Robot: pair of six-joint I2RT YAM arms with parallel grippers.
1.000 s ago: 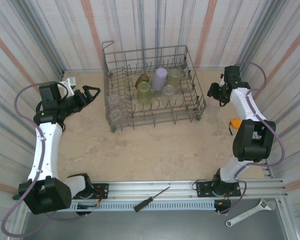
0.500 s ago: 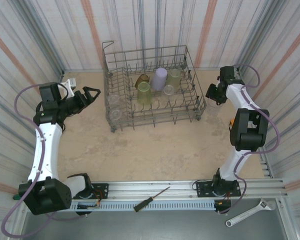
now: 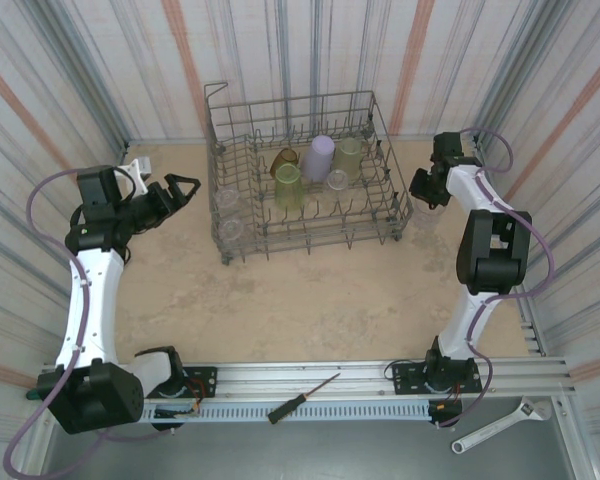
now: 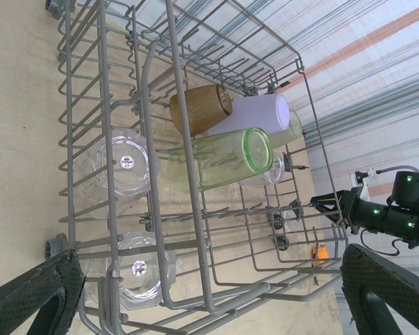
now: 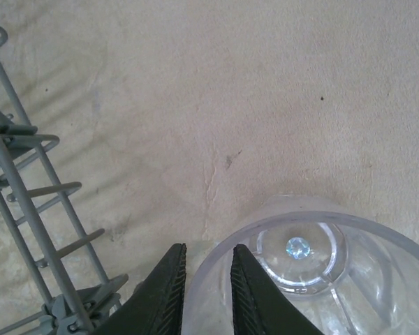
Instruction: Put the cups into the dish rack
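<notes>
In the last second the right arm has come down beside the rack. The right fingers are closing on the rim of 1 clear cup, which stands on the desk just right of the rack. It is not yet gripped or loaded. The left fingers are released, left of the rack, which already holds the other cups. The rack's raised wire side bars the way, and an orange tape measure lies near.

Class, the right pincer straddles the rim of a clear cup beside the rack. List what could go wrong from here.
1. The right pincer straddles only the thin wall of the clear cup, so the cup may slip or tip when lifted.
2. The dish rack wires stand close alongside, so the cup could snag on them.
</notes>
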